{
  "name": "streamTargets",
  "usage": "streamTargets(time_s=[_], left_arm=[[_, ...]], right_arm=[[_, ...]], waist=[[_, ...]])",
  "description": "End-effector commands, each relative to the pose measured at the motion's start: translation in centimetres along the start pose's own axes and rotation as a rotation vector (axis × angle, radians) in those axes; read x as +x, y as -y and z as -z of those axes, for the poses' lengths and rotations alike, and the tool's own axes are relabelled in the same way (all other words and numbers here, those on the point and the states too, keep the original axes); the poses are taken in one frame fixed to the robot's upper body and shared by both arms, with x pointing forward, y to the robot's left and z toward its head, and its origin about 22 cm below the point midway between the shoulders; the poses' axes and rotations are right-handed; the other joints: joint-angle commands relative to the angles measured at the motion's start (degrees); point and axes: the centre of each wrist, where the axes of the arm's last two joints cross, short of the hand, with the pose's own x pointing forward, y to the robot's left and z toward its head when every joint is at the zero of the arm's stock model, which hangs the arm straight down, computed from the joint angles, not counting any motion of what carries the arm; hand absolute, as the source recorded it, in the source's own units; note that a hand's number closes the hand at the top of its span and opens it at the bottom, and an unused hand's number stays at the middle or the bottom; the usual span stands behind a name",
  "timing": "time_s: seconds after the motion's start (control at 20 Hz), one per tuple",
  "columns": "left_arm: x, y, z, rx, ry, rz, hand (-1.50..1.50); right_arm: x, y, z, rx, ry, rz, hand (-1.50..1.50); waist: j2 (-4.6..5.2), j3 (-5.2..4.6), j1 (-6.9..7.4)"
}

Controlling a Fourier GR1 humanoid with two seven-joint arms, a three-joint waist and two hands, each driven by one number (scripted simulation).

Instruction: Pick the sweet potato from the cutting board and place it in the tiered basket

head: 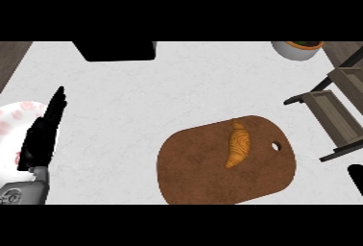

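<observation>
Black and straight-fingered, your left hand [44,129] rests open at the left edge, holding nothing. The orange tapered sweet potato [238,143] lies right of it on the round brown wooden cutting board [205,178], long axis running near to far. The dark tiered wooden basket [337,108] stands farther right. Your right hand [356,177] barely shows at the right edge, likely nearer; I cannot tell its fingers.

A round white plate with pink blotches [16,120] is lying at the left edge of the pale marbled counter top [163,91]. A black boxy object [117,50] is sitting at the far edge, cut off by the view's top. A white round pot holding something dark and orange [297,49] is standing in the far right corner. Strips of dark wood-grain surface [13,57] are showing beyond the counter's corners.
</observation>
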Motion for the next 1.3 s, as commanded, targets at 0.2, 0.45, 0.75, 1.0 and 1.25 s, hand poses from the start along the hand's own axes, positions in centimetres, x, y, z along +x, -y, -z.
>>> streamTargets(time_s=[0.2, 0.45, 0.75, 1.0, 1.25], left_arm=[[0.2, 1.0, 0.5, -0.031, 0.005, 0.0, 0.0], [0.7, -0.3, 0.4, -0.029, 0.03, -0.01, 0.0], [0.8, -0.4, 1.5, -0.055, 0.031, -0.011, 0.0], [1.3, 1.7, 1.3, -0.039, 0.037, -0.002, 0.0], [1.4, 1.0, 1.1, -0.037, 0.03, -0.01, 0.0]], right_arm=[[0.3, 9.5, 2.6, 0.042, -0.054, 0.066, 1.5], [-1.5, 11.9, 4.4, 0.034, -0.074, -0.087, 1.5], [-2.7, 11.8, 6.2, -0.02, -0.117, -0.398, 1.5], [-6.9, 13.2, 7.6, -0.038, -0.162, -0.529, 1.5], [-11.7, 13.5, 8.9, 0.006, -0.133, -0.512, 1.5]], waist=[[0.56, 0.01, 1.05], [0.95, 0.09, 2.4], [1.7, 0.07, 3.55], [1.56, 0.19, 3.0], [1.2, 0.16, 2.82]])
